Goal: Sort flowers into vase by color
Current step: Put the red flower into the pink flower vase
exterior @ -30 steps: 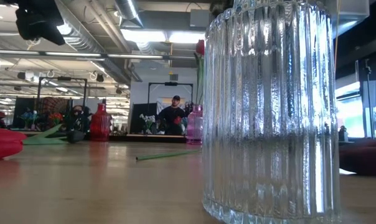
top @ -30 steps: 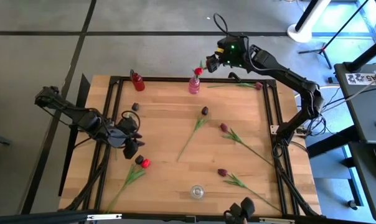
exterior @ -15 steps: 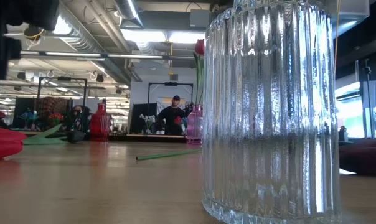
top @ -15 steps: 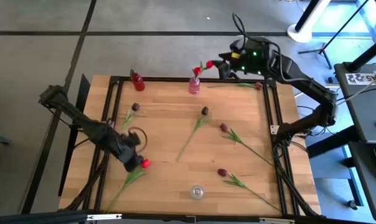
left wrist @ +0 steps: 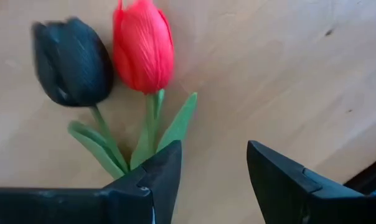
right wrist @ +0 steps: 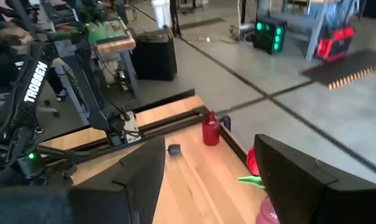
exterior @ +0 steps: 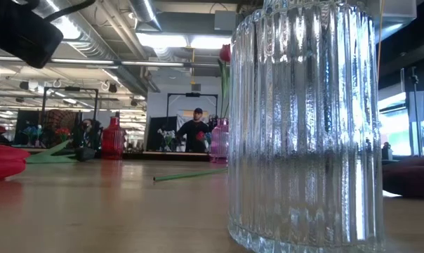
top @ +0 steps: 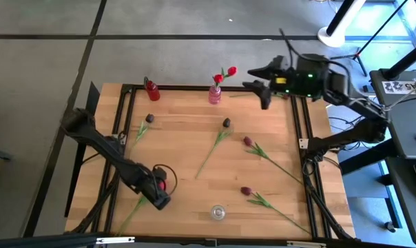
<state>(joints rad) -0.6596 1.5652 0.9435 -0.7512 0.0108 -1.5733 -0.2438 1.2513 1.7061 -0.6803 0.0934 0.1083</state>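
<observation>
My left gripper (top: 158,198) hovers open over a pair of tulips near the table's near-left corner. In the left wrist view the red tulip (left wrist: 143,46) and the near-black tulip (left wrist: 73,62) lie side by side on the wood. Their green stems run toward my open left gripper (left wrist: 213,174), and I see no touch. The right gripper (top: 255,78) is open at the far edge, to the right of the pink vase (top: 214,95). That vase holds two red tulips (top: 225,74) by their stems.
A red vase (top: 152,89) stands at the far left. A clear ribbed vase (top: 217,212) stands by the near edge and fills the low view (exterior: 303,126). Dark tulips (top: 149,118) (top: 226,122) and maroon ones (top: 248,141) (top: 246,191) (top: 285,95) lie scattered on the table.
The left gripper has travelled toward the near edge and a little rightward, ending over the red and black tulip pair. The right gripper has drawn back from the pink vase toward the table's right, and a second red tulip now shows in that vase.
</observation>
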